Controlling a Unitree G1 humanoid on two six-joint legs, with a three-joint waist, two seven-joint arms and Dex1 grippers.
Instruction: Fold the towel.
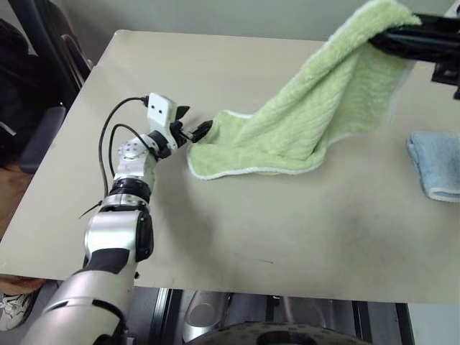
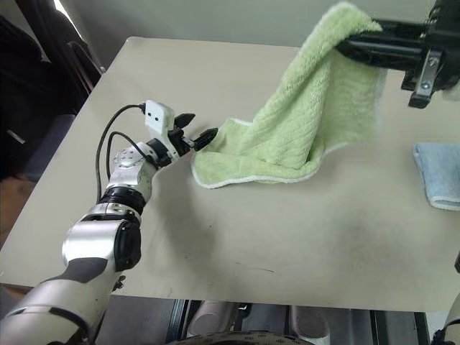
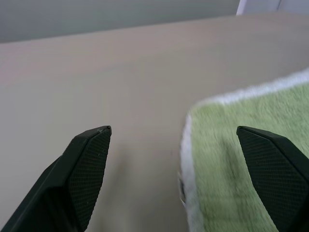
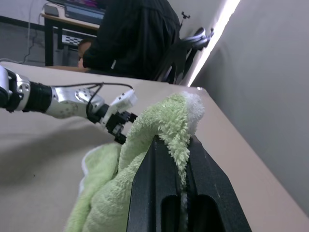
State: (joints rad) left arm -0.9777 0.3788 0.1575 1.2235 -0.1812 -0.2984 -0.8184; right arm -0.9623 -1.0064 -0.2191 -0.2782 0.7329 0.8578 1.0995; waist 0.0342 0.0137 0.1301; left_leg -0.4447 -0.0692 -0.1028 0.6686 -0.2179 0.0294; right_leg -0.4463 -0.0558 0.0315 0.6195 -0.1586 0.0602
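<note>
Table (image 1: pixel 215 237) surface is bearing only the lower part of the lime-green towel (image 1: pixel 309 122), which is hanging in a slope because the right gripper (image 2: pixel 348 44), fingers pinched together on one corner, is holding that corner raised, likely to stretch the cloth for folding. Opposite, the left gripper (image 2: pixel 195 134) is hovering with its fingers spread apart, the towel's low near corner lying just at its fingertips, seemingly lining up a second pinch. Beyond the right gripper's side, a folded blue towel (image 1: pixel 435 164) is lying apart. No containers are present.
</note>
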